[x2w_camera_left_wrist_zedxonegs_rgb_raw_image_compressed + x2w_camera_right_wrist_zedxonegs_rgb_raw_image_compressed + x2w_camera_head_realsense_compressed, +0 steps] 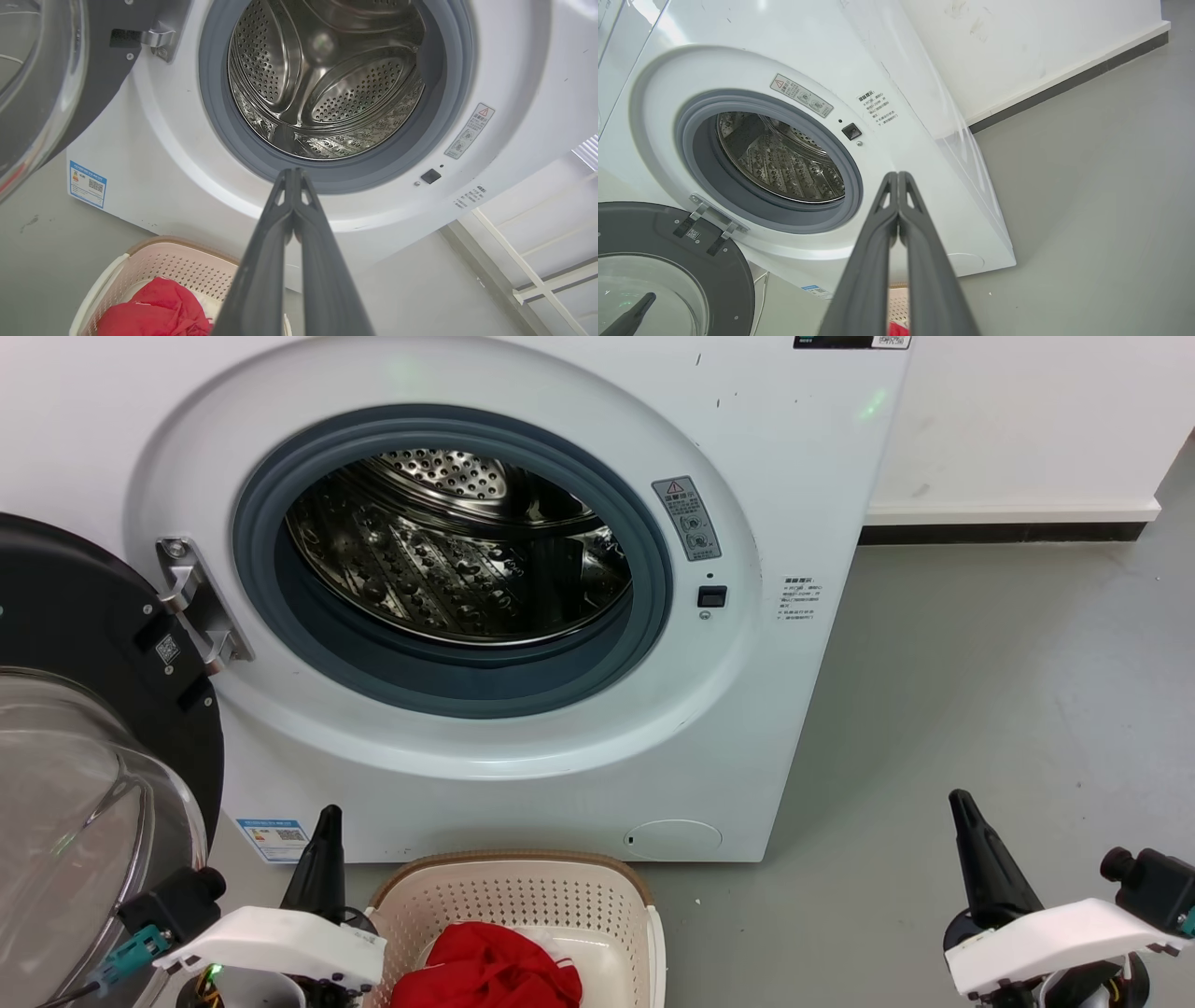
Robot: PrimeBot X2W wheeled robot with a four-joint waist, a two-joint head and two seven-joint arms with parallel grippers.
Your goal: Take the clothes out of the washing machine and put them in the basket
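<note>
The white washing machine stands with its door swung open to the left, and its steel drum holds nothing that I can see. Red clothes lie bunched in the cream basket on the floor just in front of the machine. The same red clothes and basket show at the lower left of the left wrist view. My left gripper is shut, empty, left of the basket. My right gripper is shut, empty, over the floor at the right.
The black-framed glass door hangs open at the far left, close to my left arm. Grey floor stretches to the right of the machine, up to a white wall with a dark skirting.
</note>
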